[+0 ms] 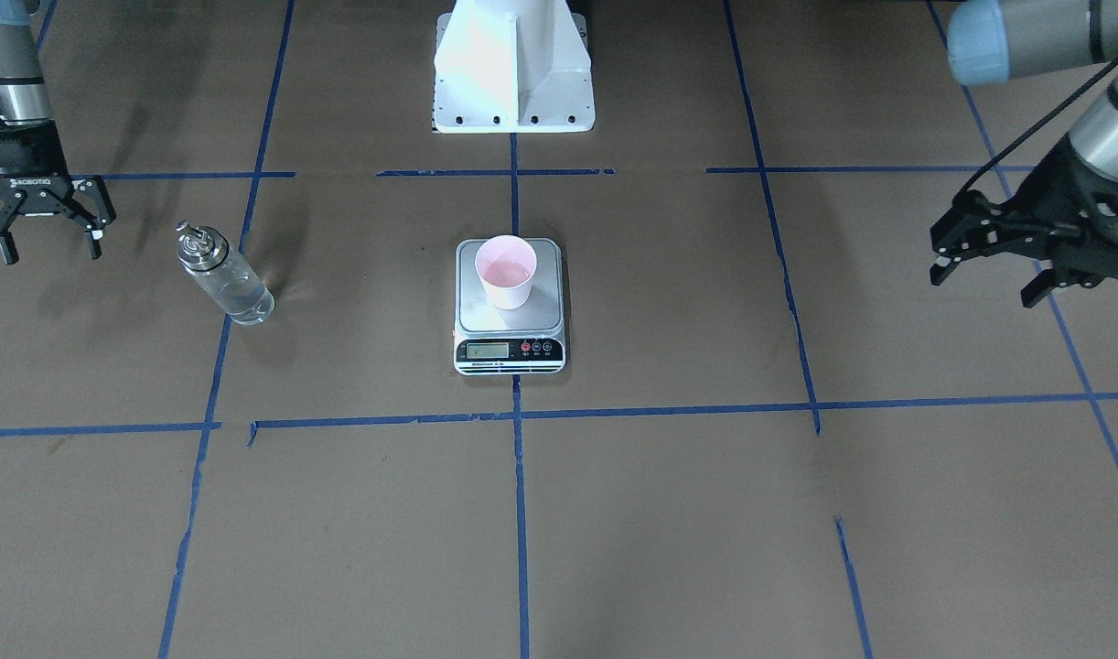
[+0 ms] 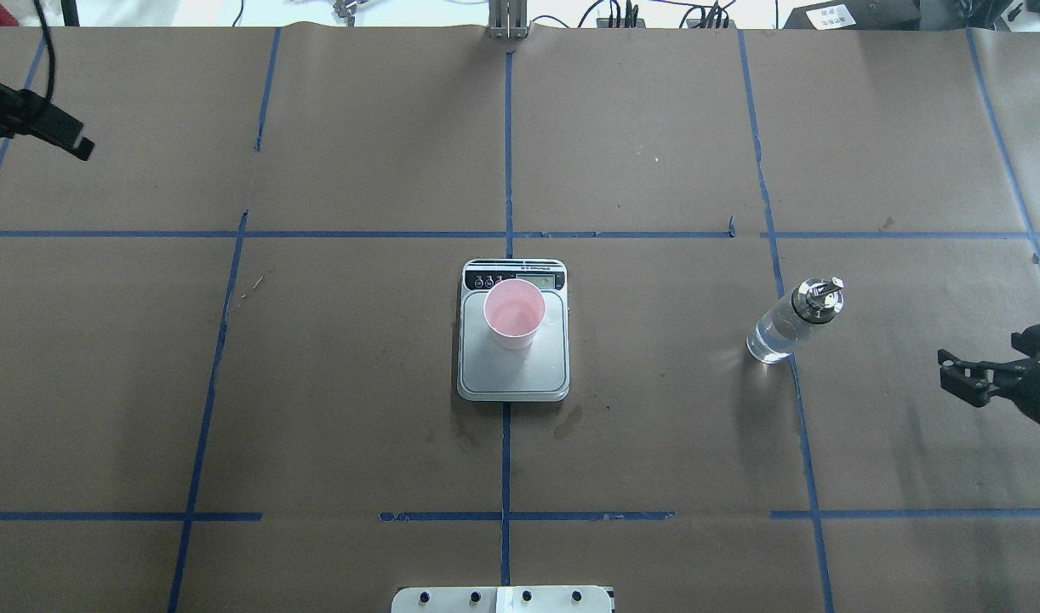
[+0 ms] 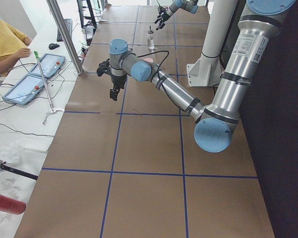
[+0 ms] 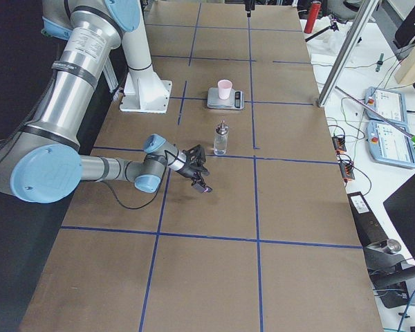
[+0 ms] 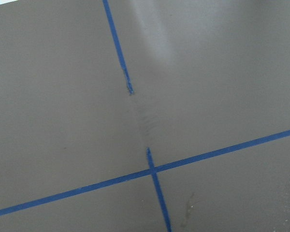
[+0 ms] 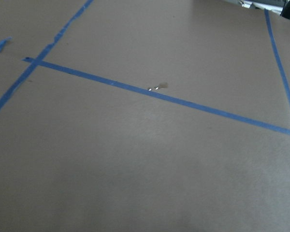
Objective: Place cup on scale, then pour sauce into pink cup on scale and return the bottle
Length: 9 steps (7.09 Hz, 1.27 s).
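The pink cup (image 1: 507, 271) stands upright on the scale (image 1: 510, 318), whose display faces away from the robot; both also show in the overhead view, the cup (image 2: 514, 313) and the scale (image 2: 511, 375). The glass bottle (image 1: 225, 275) with clear liquid in it stands alone on the table on the robot's right (image 2: 788, 328). My right gripper (image 1: 51, 254) is open and empty, hanging above the table beside the bottle and apart from it (image 2: 962, 379). My left gripper (image 1: 984, 284) is open and empty, far off on the other side.
The robot's white base (image 1: 513, 73) stands behind the scale. Brown paper with blue tape lines (image 1: 522, 414) covers the table. Both wrist views show mostly paper and tape. An operator and tablets (image 3: 39, 74) are beyond the far edge.
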Motion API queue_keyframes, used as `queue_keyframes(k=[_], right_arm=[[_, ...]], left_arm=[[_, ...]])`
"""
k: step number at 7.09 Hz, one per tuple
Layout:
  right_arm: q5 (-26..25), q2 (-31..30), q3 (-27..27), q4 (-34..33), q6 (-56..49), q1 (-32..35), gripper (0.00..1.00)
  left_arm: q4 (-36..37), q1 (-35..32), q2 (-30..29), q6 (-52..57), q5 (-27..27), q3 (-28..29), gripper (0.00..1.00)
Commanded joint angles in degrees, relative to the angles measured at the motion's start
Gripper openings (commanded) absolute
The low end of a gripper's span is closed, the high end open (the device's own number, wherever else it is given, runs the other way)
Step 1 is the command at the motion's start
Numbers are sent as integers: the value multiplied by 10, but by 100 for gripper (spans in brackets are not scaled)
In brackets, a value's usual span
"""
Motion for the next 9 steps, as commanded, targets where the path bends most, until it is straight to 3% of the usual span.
queue_keyframes(k=[1,2,3,5,6,7,8,9], right_arm=[[263,63,-67,-5,-169,242,100],[382,114,-125,-27,-224,356,100],[466,164,-156,-97,-299,437,100],[486,259,-157,-304,-441,509,100],[500,307,-155,-427,-492,534,100],[550,354,-152,-587,-565,566,100],[577,344,-151,-653,-641,588,100],[614,336,-158,-699,-643,588,100]], left_arm=[[-3,-81,38,153,-23,69,100],[-26,-119,38,239,-26,143,100],[-73,-126,38,256,-41,198,100],[-156,-126,36,253,-42,278,100],[-160,-125,34,247,-41,284,100],[-160,-125,31,227,-41,303,100],[-157,-125,36,183,-40,300,100],[-151,-131,46,160,-66,295,100]])
